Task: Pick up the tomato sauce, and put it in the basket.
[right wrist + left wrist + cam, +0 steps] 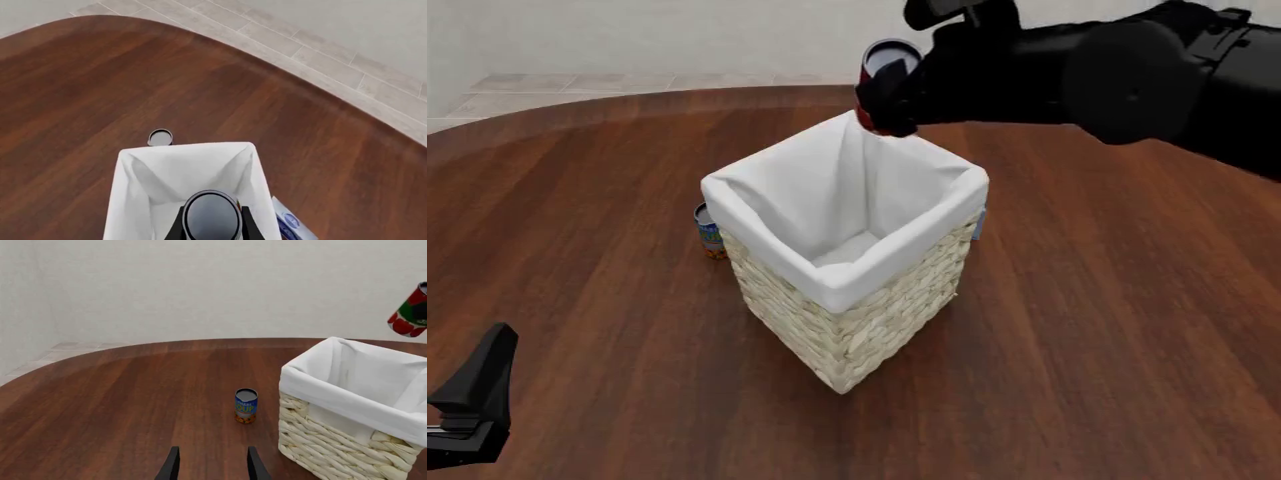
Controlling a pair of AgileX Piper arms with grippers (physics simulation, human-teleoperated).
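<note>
My right gripper (211, 226) is clamped on the tomato sauce (885, 62), high at the frame's top above the basket (868, 330), so only the drop remains; my left gripper (212, 464) hangs open, empty.

Both arms all black, matte, no markings or cables visible. Right arm (1121, 65) bulky, w/ rounded cylindrical housings and a boxy block near the wrist. Right hand (888, 95) dark, w/ two slim black fingers (179, 225). Left hand (212, 465) showed as two thin black tapered fingers; in front view only a black angular wedge-shaped piece at the frame's edge.
</note>
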